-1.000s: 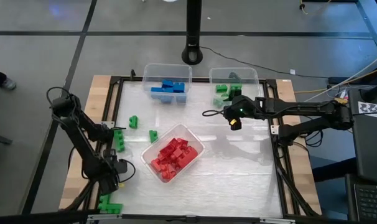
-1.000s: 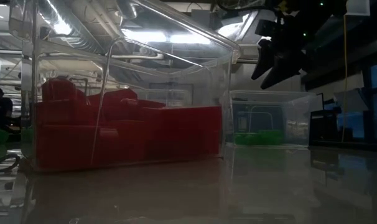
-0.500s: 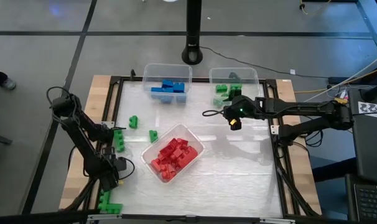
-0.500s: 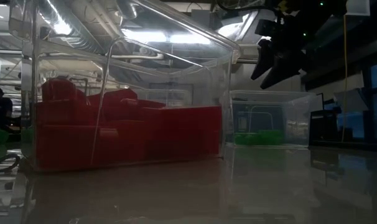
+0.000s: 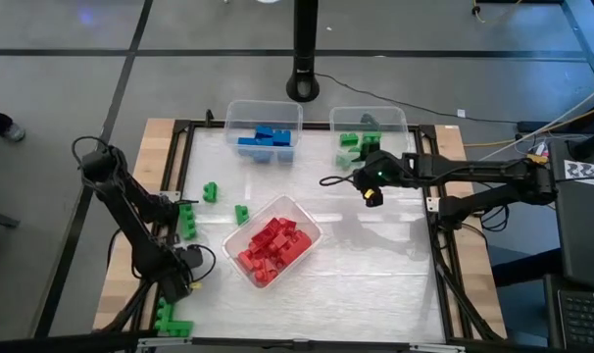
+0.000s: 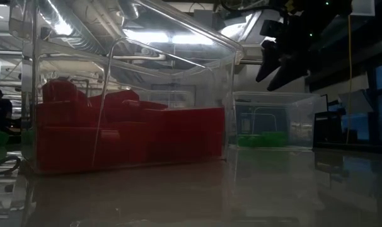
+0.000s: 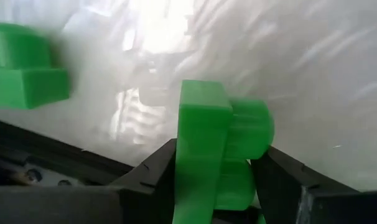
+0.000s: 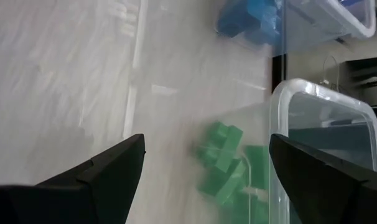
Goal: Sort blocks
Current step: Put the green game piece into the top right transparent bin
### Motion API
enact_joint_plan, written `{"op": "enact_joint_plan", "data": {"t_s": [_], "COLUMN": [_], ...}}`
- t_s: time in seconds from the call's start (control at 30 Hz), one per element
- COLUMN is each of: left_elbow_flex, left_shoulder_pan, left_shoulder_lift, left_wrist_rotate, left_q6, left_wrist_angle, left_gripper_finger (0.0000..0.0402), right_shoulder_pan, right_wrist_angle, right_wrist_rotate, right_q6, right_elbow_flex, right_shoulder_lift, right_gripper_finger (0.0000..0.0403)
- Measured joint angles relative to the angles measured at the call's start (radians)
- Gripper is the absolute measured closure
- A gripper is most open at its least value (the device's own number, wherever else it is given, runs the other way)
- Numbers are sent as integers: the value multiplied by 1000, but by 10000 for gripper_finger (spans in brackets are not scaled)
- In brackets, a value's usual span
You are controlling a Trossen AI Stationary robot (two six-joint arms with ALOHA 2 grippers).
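Pinching a green block between its two dark fingers, the left hand sits low at the near left part of the surface. A second green block lies just beside that hand, apart from it. More green blocks lie beyond the hand, and a clear bin of red blocks stands to its inner side. The right hand hovers with fingers spread wide, empty, just before the clear bin; green blocks lie close ahead of it at the bin's wall. Blue blocks fill the bin beyond.
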Motion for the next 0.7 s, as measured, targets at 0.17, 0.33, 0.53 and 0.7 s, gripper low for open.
{"op": "enact_joint_plan", "data": {"t_s": [0.17,0.33,0.53,0.7], "left_elbow_flex": [81,186,316,375], "left_shoulder_pan": [16,21,21,38], "left_shoulder_lift": [-14,-44,-95,-128], "left_wrist_rotate": [-67,-212,-491,-721], "left_q6": [-19,-41,20,155], "left_wrist_angle": [-9,0,10,47], "left_gripper_finger": [245,245,246,246], "right_shoulder_pan": [0,0,0,0], "right_wrist_angle": [-56,-41,21,107], "right_wrist_rotate": [-12,-112,-265,-396], "right_q6": [6,2,1,2], "right_elbow_flex": [43,74,75,75], "right_shoulder_lift": [-28,-82,-108,-98], "right_gripper_finger": [59,59,59,59]}}
